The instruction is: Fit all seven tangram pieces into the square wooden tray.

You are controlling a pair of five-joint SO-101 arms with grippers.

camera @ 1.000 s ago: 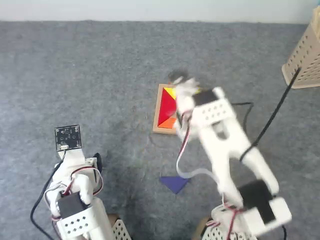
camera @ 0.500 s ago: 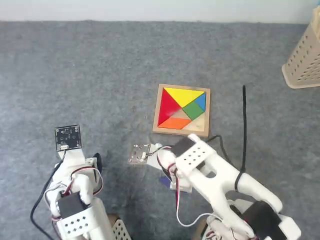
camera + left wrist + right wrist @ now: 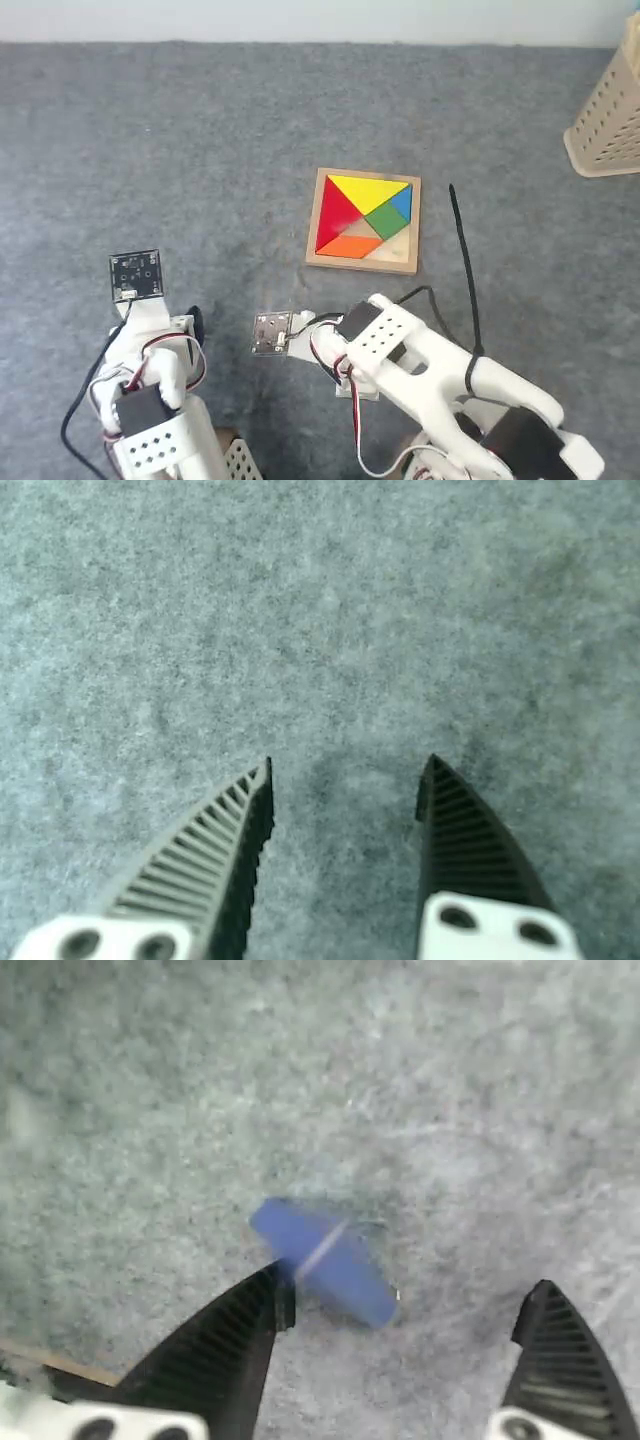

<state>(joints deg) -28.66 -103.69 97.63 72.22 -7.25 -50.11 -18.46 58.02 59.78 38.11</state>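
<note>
Blue tangram piece [image 3: 325, 1260] sits between the right gripper [image 3: 412, 1280] spread fingers, pickup step, next clamp it and carry to tray [image 3: 362, 266] gap; left gripper [image 3: 345, 770] apart, idle.

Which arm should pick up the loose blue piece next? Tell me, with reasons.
Right. The right gripper is open over the blue piece, one finger at its edge. The left gripper, also open, is over bare carpet with no piece near it.
</note>
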